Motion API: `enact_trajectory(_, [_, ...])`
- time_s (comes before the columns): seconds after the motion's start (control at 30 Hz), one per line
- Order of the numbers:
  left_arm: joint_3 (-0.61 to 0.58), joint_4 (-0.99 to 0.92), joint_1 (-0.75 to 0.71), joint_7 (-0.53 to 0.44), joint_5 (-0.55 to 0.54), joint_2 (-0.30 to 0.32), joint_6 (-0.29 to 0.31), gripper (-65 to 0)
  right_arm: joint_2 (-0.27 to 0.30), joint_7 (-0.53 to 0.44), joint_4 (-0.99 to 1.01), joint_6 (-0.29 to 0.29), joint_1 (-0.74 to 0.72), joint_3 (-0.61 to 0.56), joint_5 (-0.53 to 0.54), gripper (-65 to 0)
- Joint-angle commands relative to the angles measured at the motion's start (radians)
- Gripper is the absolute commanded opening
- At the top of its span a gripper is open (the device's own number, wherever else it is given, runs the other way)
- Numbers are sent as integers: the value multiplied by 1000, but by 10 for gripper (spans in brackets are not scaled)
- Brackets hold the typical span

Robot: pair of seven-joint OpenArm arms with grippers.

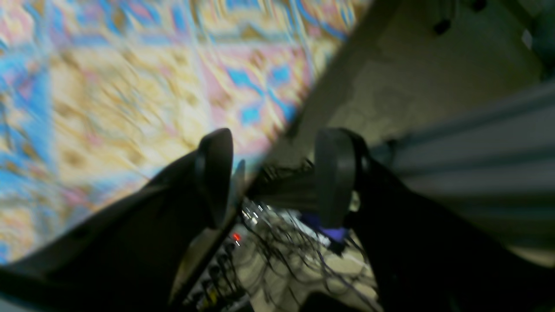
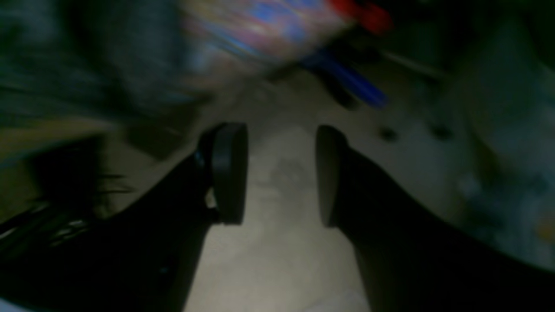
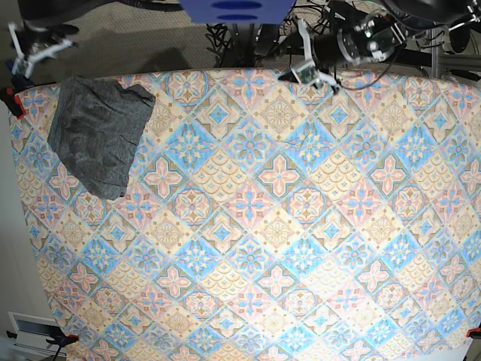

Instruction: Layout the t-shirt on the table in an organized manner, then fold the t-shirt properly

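Observation:
The dark-grey t-shirt [image 3: 98,135] lies folded into a compact slanted rectangle at the far left corner of the table [image 3: 255,226]. My right gripper [image 3: 31,47] hovers beyond that corner, above the floor and apart from the shirt. In the right wrist view my right gripper [image 2: 279,173] is open with only bare floor between its pads, and a dark blur at the upper left may be the t-shirt [image 2: 86,56]. My left gripper [image 3: 310,71] hangs over the table's far edge near the middle. In the left wrist view my left gripper [image 1: 273,173] is open and empty.
Red clamps [image 3: 15,101] grip the cloth at the table corners. A blue mount [image 3: 237,9] and a tangle of cables [image 1: 277,247] sit behind the far edge. A white vent [image 3: 30,331] is on the floor at the near left.

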State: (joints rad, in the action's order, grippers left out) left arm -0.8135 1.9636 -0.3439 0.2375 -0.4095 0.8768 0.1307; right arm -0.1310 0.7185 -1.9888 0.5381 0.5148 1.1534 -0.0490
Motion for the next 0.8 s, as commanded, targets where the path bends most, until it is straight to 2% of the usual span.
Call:
enact_trajectory(0.0, [1,18,-21,-20,16,12,8,-351,6,-12,-17,0,28,15,5,-408])
enact_trajectory(0.23, [1,12,-143,-17,128,35,8,-351,-19,-7,1,0,83,10,5,-408])
enact_trajectory(0.4, [1,-108,-177,-17,133,31,8,-351,-20,-15,116,0,86,7,5,-408])
enact_trajectory(0.5, [0,-198,-177,-20,128,25,10,-351,-17,-21,213,0,86,-34,5,-408])
enact_trajectory(0.57, [-10,-249,-177,-22,128,0,10,-351,-17,-64,276,0,87,-66,5,-408])
enact_trajectory(0.67, [-34,-335,-169,-22,128,-32,10,-351,-17,-184,400,0,86,-97,4,-408])
enact_trajectory(0.77, [-48,-415,-168,-22,133,-90,10,-351,-15,-273,535,0,67,-111,-51,-408])
